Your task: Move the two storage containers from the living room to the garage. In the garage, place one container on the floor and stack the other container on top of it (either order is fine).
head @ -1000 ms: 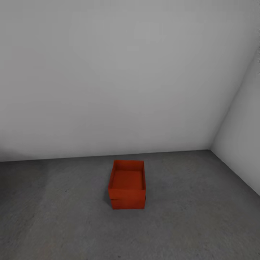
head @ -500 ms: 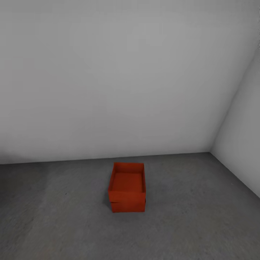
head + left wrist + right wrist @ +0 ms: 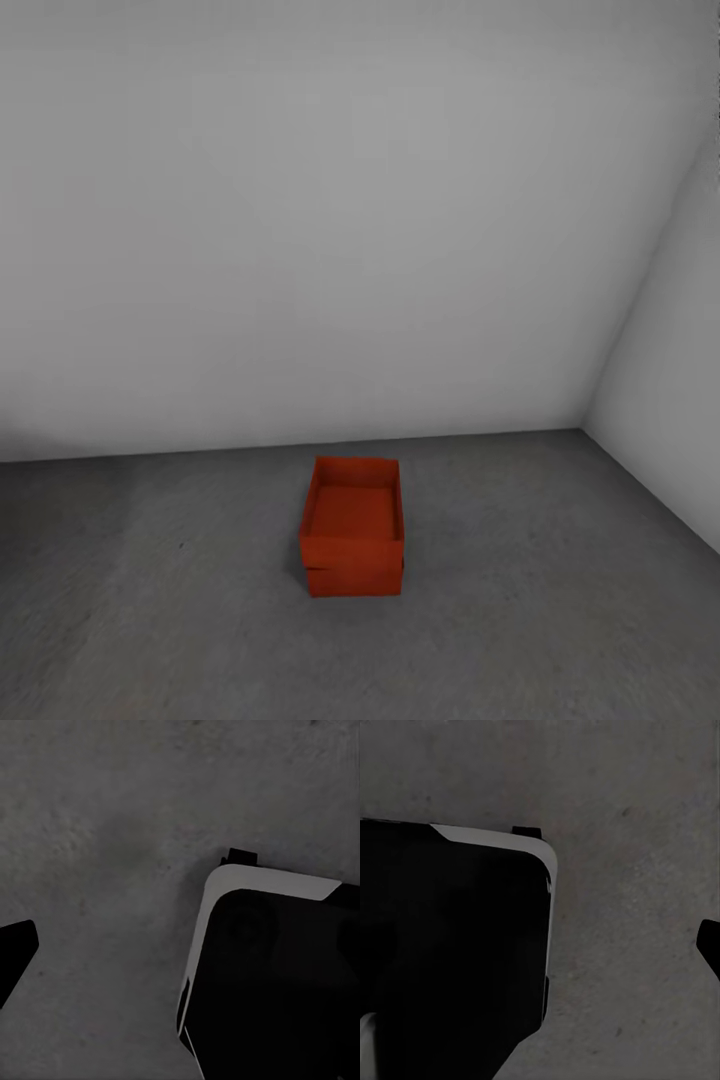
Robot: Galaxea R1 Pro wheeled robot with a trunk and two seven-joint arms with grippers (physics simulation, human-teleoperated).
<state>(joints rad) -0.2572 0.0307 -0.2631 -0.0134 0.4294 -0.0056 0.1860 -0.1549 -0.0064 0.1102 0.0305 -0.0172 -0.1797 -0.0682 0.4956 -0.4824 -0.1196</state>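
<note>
Pale grey walls (image 3: 330,220) meet at a corner toward the right of the head view, and below them spreads the dark grey, mottled concrete floor (image 3: 560,600) of the garage. Near the middle of that floor, a little out from the back wall, stand the two storage containers (image 3: 352,528), orange-red and lidless. One sits on the concrete; the other rests on top of it, upright, with a thin dark seam across the near face marking where the two meet. The upper bin's open inside faces up.

From the left wrist view, the same rough concrete lies underneath. A large black body with a pale rim (image 3: 277,975), part of the robot itself, takes up one side. A dark finger tip of the left tool (image 3: 13,952) pokes in at the opposite edge; whether that tool is released or clenched cannot be told.

From the right wrist view, concrete shows again beside another black, pale-rimmed robot body (image 3: 450,945). A small dark tip of the right tool (image 3: 710,941) shows at the far edge, and its state cannot be told either.
</note>
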